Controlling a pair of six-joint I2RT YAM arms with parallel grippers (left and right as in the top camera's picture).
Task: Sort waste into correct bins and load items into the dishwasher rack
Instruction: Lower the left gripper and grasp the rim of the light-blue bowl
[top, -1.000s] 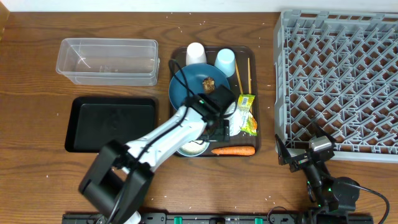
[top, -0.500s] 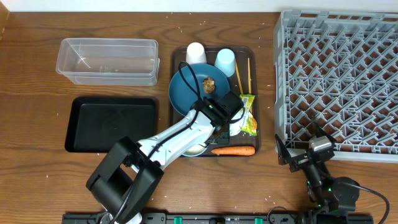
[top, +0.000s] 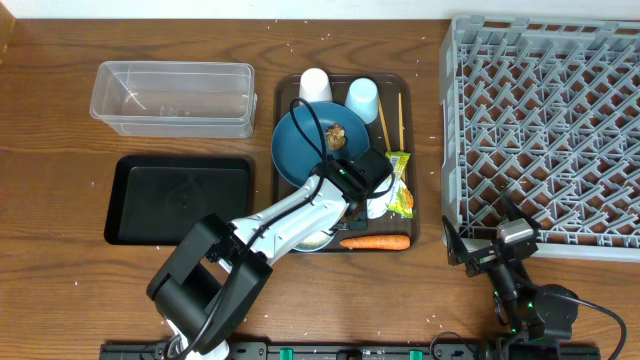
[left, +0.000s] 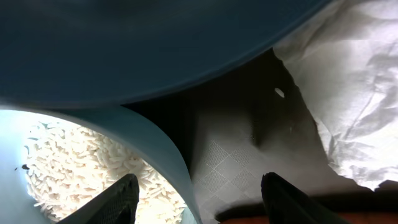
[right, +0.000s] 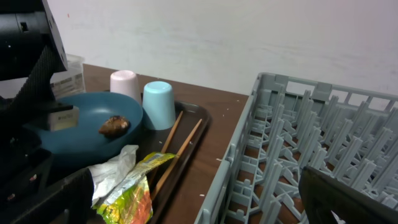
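My left gripper (top: 366, 193) (left: 199, 200) is open over the brown serving tray. One finger hangs over the loose white rice (left: 87, 165) in the pale blue-white bowl (top: 310, 238) (left: 168, 158), the other over bare tray beside the crumpled tissue (top: 380, 206) (left: 351, 81). The dark blue plate (top: 298, 148) (left: 155, 43) carries the brown lump (top: 337, 133). The carrot (top: 375, 241), snack wrapper (top: 399, 184), chopsticks (top: 400, 115), white cup (top: 315, 85) and light blue cup (top: 362, 98) lie on the tray. My right gripper (top: 483, 232) (right: 199, 211) is open and empty by the rack (top: 550, 120).
The clear tub (top: 172, 97) stands at the back left with the black tray (top: 180, 200) in front of it. The brown serving tray (top: 412, 150) sits between them and the rack. My left arm crosses the table in front of the tray.
My left gripper has shifted a little to the right, toward the tissue and wrapper, then sunk slightly while closing partway. The right arm has not moved.
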